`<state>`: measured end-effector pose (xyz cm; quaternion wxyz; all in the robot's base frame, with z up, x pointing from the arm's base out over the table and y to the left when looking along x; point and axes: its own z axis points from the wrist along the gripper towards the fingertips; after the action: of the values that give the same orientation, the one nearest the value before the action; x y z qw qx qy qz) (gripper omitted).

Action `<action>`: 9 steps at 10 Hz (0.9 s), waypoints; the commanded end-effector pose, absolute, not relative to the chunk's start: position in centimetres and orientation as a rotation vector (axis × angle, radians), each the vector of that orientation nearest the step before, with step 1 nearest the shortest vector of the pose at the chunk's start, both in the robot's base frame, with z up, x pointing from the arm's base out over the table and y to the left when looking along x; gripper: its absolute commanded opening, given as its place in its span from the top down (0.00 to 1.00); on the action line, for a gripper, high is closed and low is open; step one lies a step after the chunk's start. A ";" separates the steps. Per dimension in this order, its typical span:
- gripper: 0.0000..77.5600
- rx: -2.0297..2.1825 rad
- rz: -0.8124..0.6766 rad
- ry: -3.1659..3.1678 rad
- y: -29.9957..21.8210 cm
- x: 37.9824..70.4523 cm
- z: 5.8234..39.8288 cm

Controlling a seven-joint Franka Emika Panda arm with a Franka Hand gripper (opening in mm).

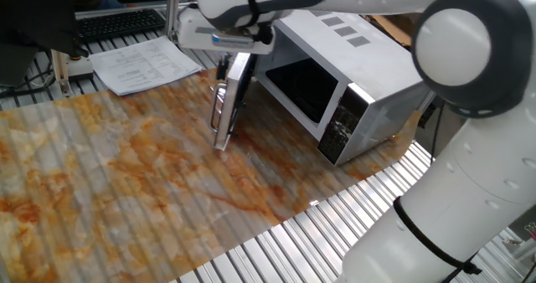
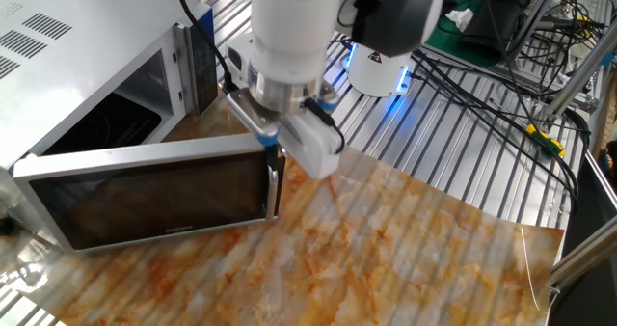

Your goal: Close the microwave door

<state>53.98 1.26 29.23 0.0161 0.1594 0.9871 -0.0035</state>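
Note:
The white microwave point(image 1: 356, 44) stands at the back of the table with its dark cavity showing. The microwave door point(image 1: 238, 86) is partly open and swung out to the left, with its silver bar handle point(image 1: 219, 115) at the free edge. In the other fixed view the door point(image 2: 145, 196) shows its dark glass and its handle point(image 2: 275, 183). My gripper point(image 1: 224, 63) is at the top of the door's handle edge and presses on its outer side. It also shows in the other fixed view point(image 2: 277, 155). Its dark fingers look closed together and hold nothing.
The black control panel point(image 1: 338, 132) is at the microwave's right front. Papers point(image 1: 142, 65) and a keyboard point(image 1: 117, 22) lie at the back left. Cables point(image 2: 501, 85) and the arm's base point(image 2: 381, 70) are on the metal slats beyond the marbled tabletop point(image 1: 126, 191).

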 end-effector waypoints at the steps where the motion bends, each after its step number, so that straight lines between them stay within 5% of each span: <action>1: 1.00 0.417 0.006 3.078 0.1 53.1 29.2; 9: 1.00 0.307 0.031 3.091 -2.5 51.4 28.9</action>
<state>51.29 -2.45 28.78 0.0161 0.0988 0.9949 0.0097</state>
